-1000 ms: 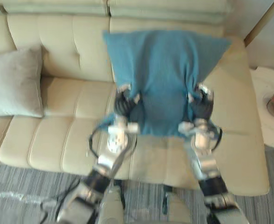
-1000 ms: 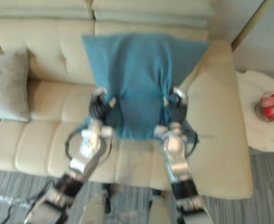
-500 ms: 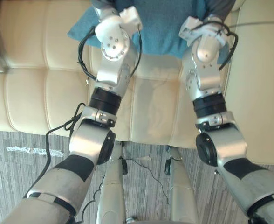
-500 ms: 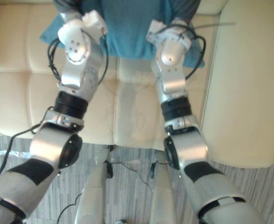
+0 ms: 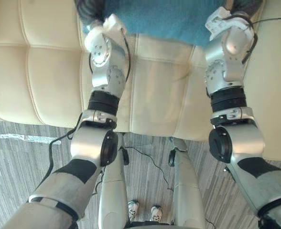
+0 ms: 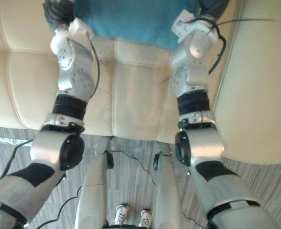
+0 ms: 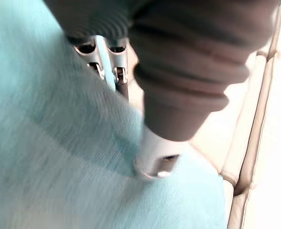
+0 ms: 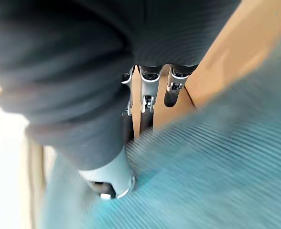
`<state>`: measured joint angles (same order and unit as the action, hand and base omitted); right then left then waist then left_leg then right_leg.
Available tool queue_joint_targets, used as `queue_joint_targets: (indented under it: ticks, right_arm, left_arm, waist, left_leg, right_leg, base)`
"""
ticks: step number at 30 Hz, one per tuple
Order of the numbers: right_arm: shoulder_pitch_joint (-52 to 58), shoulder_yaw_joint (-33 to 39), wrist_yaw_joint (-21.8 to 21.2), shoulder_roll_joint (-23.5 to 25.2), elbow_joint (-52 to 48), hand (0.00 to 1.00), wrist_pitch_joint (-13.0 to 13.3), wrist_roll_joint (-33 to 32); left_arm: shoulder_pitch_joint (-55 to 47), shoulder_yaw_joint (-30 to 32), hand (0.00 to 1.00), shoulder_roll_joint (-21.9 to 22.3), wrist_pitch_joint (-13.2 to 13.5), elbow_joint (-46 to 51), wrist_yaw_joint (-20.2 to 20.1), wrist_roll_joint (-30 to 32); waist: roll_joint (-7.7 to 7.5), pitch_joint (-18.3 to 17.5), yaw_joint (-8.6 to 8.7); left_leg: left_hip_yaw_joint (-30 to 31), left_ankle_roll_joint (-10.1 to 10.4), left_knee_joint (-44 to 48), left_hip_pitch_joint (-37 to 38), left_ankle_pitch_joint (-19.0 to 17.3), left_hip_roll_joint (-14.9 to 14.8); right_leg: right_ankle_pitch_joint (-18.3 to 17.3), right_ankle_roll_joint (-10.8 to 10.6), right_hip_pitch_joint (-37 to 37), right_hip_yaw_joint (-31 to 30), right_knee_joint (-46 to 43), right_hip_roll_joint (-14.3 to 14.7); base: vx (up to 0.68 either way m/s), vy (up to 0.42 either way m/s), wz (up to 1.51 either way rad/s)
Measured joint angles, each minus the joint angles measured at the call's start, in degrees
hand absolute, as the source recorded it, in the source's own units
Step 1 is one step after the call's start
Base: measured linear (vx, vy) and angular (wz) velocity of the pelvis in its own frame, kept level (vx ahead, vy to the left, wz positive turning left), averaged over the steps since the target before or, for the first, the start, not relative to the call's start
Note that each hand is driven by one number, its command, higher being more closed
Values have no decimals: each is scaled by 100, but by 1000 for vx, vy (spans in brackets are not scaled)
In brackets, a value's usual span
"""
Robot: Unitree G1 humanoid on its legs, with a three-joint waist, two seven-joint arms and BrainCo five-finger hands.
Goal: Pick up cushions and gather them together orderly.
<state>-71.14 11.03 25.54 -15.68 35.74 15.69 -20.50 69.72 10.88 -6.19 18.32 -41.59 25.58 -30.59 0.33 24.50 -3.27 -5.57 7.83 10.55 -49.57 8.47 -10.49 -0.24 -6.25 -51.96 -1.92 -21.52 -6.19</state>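
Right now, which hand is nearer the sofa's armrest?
Right. The right hand is open at the cushion beside the armrest; the left hand is open at its far side.

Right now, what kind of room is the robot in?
Probably a living room: there's a cream tufted sofa, a blue cushion above its seat, and grey striped flooring in front.
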Motion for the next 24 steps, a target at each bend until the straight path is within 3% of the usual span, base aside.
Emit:
queue_joint_targets:
  ticks: [4,8,12,16,19,24]
  right_arm:
    - [942,137,-192,-294,-603,0,72,5]
    - [2328,459,-361,-304,-1527,0,199,-165]
    - [3789,437,-709,-286,-2632,0,387,-214]
    - [5322,173,-1096,-128,-3201,0,429,-197]
    - [6325,-123,-1535,293,-3231,0,400,-84]
    - [7564,-501,-2191,1017,-1891,0,257,266]
  left_arm:
    - [-792,121,0,-307,-4,115,-95,-12]
    - [-1736,111,0,-676,12,868,-191,-103]
    - [-2900,78,0,-939,243,1812,-403,-92]
    - [-4455,-244,0,-706,344,2365,-686,32]
    - [-5649,-644,0,-296,277,2384,-1014,317]
    - [-7024,-970,0,296,-53,1215,-1549,1121]
  waist:
    - [-1,-1,7]
    - [-24,-15,16]
    - [-31,-23,13]
    - [-136,-205,18]
    - [-254,-436,13]
    - [-292,-1277,-7]
  left_leg:
    - [41,1,52,108,-4,-24]
    - [42,-24,-75,574,-25,-30]
    - [24,-13,-205,1160,-34,-4]
    - [31,-25,-383,1774,-91,47]
    - [18,7,-384,2261,-227,62]
    - [8,34,-362,3130,-553,53]
  right_leg:
    - [-74,-9,71,1,-156,33]
    - [-162,8,507,41,-154,32]
    - [-282,21,1057,92,-133,-5]
    - [-474,24,1633,171,-128,-67]
    - [-614,32,2128,180,-110,-88]
    - [-828,39,3131,296,138,-114]
  base:
    - [-5,-14,3]
    - [21,-19,5]
    - [60,-32,5]
    - [85,-27,10]
    - [94,-21,3]
    - [94,3,2]
